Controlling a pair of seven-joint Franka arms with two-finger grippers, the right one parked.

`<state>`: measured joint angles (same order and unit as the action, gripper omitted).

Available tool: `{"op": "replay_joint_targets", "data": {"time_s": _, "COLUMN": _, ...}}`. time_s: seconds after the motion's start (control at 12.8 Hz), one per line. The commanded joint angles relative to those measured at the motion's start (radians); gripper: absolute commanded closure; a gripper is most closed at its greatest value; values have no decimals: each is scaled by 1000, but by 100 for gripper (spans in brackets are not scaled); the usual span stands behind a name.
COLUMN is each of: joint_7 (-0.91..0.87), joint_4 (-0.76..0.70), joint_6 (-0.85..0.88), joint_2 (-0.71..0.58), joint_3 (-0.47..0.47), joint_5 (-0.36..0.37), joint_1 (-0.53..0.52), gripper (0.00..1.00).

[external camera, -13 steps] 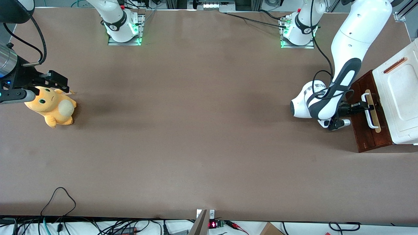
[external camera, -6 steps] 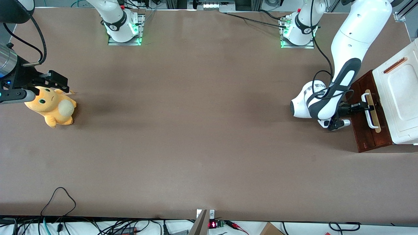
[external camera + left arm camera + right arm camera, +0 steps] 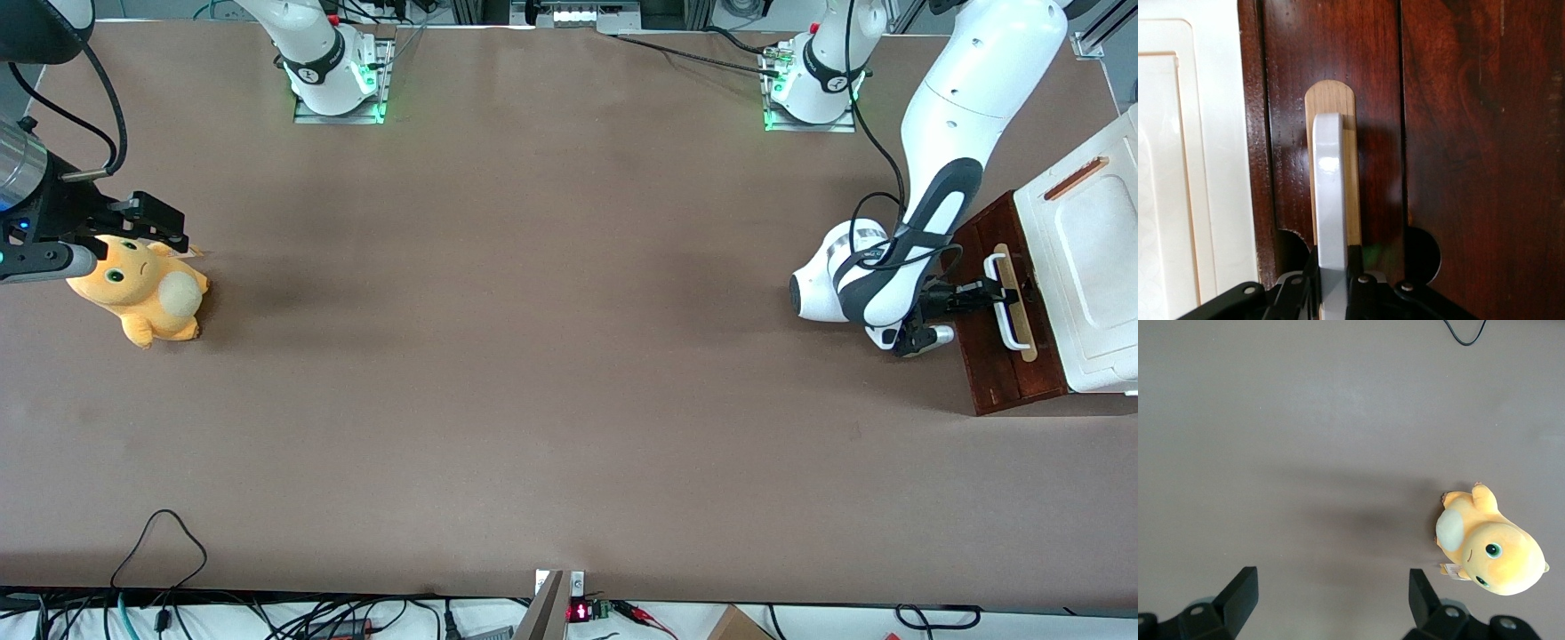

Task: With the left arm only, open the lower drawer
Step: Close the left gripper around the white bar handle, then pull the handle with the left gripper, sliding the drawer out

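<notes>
One step looks done and one remains: we have our gripper [image 3: 994, 290] pinching the white handle [image 3: 1331, 207] of the lower drawer [image 3: 1009, 342], at the table's [image 3: 533, 311] working-arm end, roughly three o'clock, and the pull-out appears barely begun.

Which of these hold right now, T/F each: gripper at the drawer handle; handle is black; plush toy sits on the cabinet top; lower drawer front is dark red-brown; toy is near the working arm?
1. The gripper is at the white bar handle. True; its fingers sit either side of the bar.
2. The handle is black. False; it is white, on a pale wood strip.
3. The plush toy sits on the cabinet top. False; it lies on the table.
4. The lower drawer front is dark red-brown. True.
5. The toy is near the working arm. False; it lies toward the parked arm's end.
</notes>
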<state>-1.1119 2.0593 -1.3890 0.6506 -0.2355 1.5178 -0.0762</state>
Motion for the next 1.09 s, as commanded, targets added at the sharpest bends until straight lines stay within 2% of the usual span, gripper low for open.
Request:
{"op": "replay_joint_targets", "data": {"time_s": 0.0, "joint_7": 15, "joint_4": -13, "joint_6": 11, "joint_2": 9, "joint_3": -5, "joint_5": 27, "joint_1": -7, "gripper": 100}}
{"op": "replay_joint_targets", "data": {"time_s": 0.39, "joint_7": 12, "joint_4": -14, "joint_6": 37, "joint_2": 7, "joint_3": -71, "joint_5": 25, "joint_1": 9, "gripper": 100}}
{"op": "replay_joint_targets", "data": {"time_s": 0.78, "joint_7": 23, "joint_4": -67, "joint_6": 152, "joint_2": 37, "joint_3": -151, "joint_5": 12, "joint_1": 96, "gripper": 100}}
{"op": "replay_joint_targets", "data": {"time_s": 1.01, "joint_7": 23, "joint_4": -73, "joint_6": 157, "joint_2": 49, "joint_3": -162, "joint_5": 10, "joint_1": 108, "gripper": 100}}
